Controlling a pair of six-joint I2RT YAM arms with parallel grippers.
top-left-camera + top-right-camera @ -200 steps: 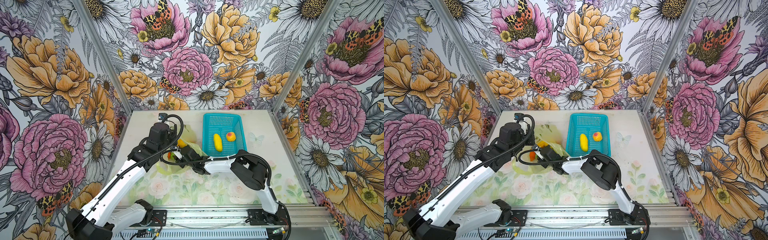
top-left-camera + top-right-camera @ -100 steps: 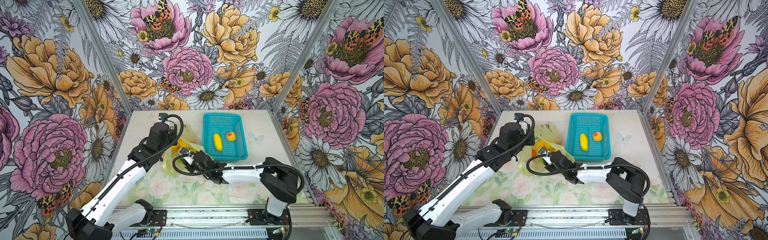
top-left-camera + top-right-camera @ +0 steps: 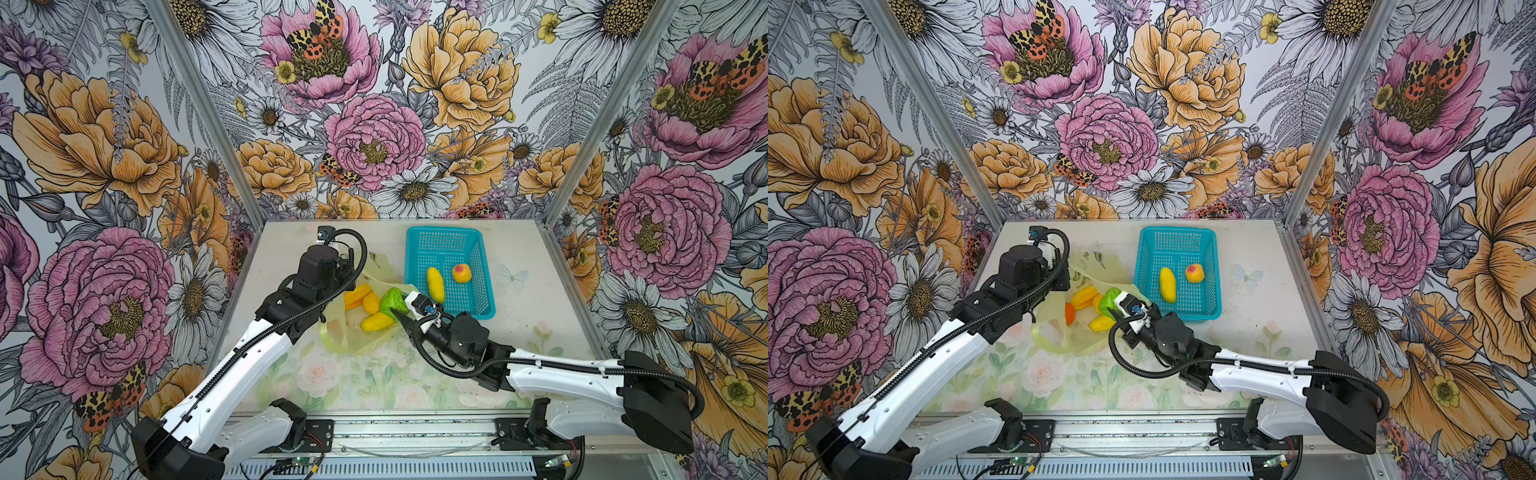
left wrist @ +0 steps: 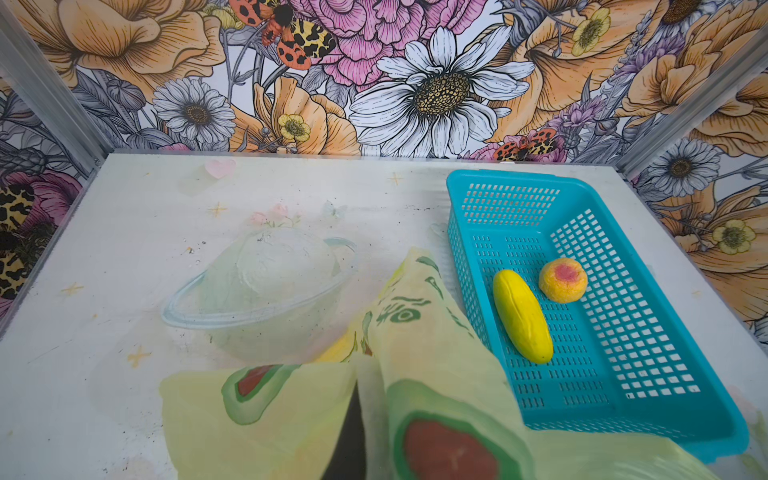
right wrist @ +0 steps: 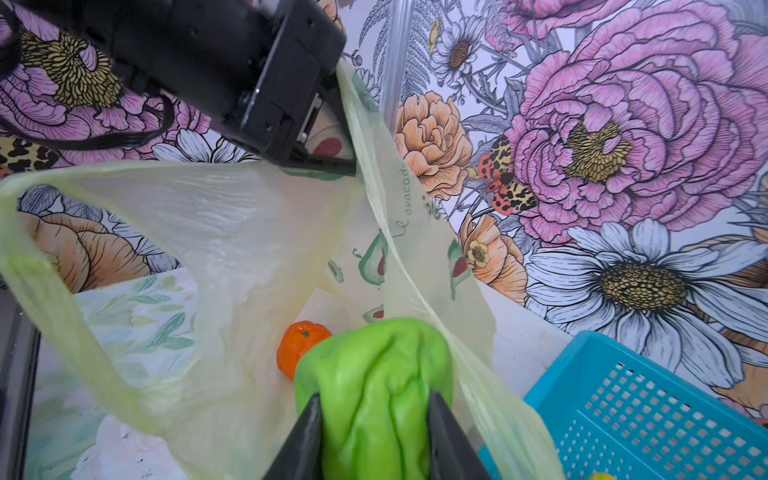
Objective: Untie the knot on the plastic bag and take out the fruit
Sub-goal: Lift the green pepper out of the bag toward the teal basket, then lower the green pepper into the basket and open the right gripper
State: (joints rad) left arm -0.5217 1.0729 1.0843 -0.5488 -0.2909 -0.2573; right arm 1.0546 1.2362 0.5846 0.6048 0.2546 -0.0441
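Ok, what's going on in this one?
The left gripper is shut on the edge of the plastic bag, holding it open. The right gripper is closed on a green fruit at its mouth. A long yellow fruit and a peach sit in the turquoise basket; an orange and yellow fruits lie in the bag.

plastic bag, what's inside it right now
Inside the plastic bag: three yellow fruits, an orange fruit, and a green fruit gripped by the right gripper at its mouth. Whatever lies beneath them or under the crumpled folds is covered.
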